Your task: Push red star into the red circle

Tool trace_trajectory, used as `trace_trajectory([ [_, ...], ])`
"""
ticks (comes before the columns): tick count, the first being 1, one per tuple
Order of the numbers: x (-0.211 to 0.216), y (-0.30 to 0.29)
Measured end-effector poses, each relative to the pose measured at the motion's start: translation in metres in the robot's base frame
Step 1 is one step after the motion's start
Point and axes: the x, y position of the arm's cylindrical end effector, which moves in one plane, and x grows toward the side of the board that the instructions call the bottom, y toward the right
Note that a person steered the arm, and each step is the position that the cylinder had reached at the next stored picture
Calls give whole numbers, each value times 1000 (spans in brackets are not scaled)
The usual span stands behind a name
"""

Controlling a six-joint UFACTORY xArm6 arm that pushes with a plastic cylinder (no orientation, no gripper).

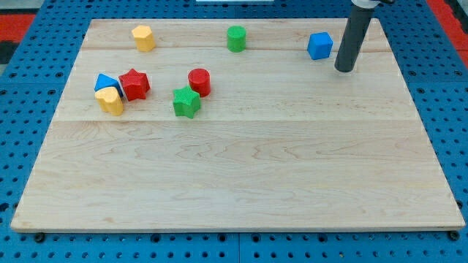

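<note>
Red star sits near the board's left edge, upper half; squat, no clear long axis, one point aimed toward the view's top. It touches the blue triangular block and yellow heart. Red circle lies apart to its right, beside the green star. My tip, bare and holding nothing, rests near the top right corner, just beside the blue cube.

Only the robot's rod shows: plain dark grey cylinder, smooth matte finish, straight sides. Lighter, wider collar at its upper end, cut by the frame. My tip flat-ended, blunt, same grey.
</note>
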Motion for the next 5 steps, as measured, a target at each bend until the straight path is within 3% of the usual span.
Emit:
trace_trajectory([
  [2,-45,-46],
  [4,24,11],
  [5,27,14],
])
